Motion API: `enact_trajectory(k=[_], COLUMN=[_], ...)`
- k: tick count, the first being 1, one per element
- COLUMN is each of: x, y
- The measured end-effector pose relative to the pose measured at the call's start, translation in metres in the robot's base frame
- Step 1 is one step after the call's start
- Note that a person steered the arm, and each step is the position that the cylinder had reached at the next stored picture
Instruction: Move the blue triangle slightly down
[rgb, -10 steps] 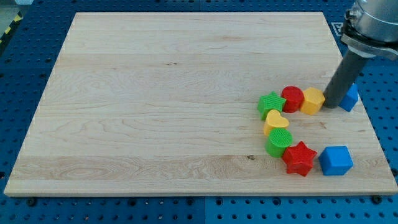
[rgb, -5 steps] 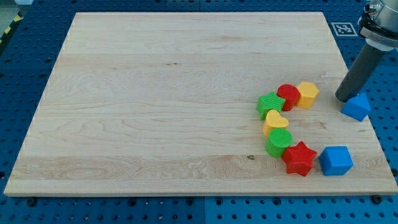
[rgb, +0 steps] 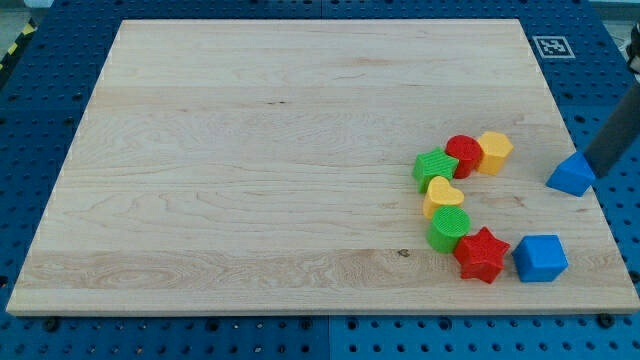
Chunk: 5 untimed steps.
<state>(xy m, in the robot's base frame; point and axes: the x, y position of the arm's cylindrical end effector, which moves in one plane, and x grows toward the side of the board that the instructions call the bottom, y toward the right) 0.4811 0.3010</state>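
Looking down on the pale wooden worktop (rgb: 280, 150), we see it resting on a blue perforated base (rgb: 30, 120) (a printed marker (rgb: 552, 46) lies off its top right corner). Our blue triangle (rgb: 571, 175) sits near the view's right edge. My tip (rgb: 591, 170) stands just beside its right side; contact we cannot tell, and there is no end effector to open or close. Leftward curve a yellow hexagon (rgb: 494, 152), red cylinder (rgb: 464, 155), green star (rgb: 435, 167), yellow heart (rgb: 443, 196), green cylinder (rgb: 449, 228), red star (rgb: 481, 254) and blue cube (rgb: 540, 258).
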Motion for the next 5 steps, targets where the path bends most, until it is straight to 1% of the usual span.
enact_trajectory(k=[1,2,5], x=[0.035,0.041,0.022], y=[0.0,0.0,0.0])
